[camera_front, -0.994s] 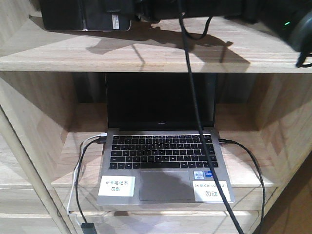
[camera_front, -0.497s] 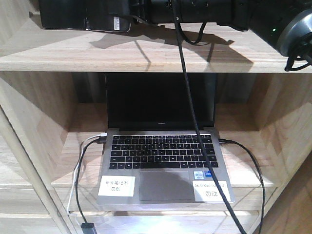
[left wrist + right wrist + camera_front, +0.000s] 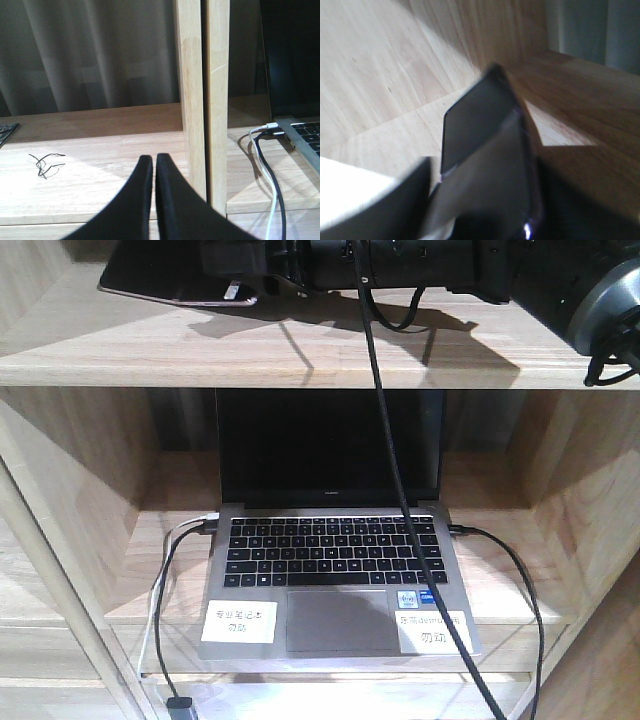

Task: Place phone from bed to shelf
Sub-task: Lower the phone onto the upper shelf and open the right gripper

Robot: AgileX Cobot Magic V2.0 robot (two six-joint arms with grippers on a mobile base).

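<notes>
I'm in the placing step: right gripper (image 3: 262, 268) is reaching across the upper board of the shelf (image 3: 300, 355) with the phone (image 3: 165, 285) released at its near end, far end tipped down toward the wood. Next move, I judge, calls for backing out without dragging it. Front view shows the laptop (image 3: 335, 560) one compartment below and the arm's cable — not the contact point. Right wrist view is blurred, shows only phone over board. Left gripper (image 3: 154, 162) idle, fingers pressed together, beside a shelf upright.
</notes>
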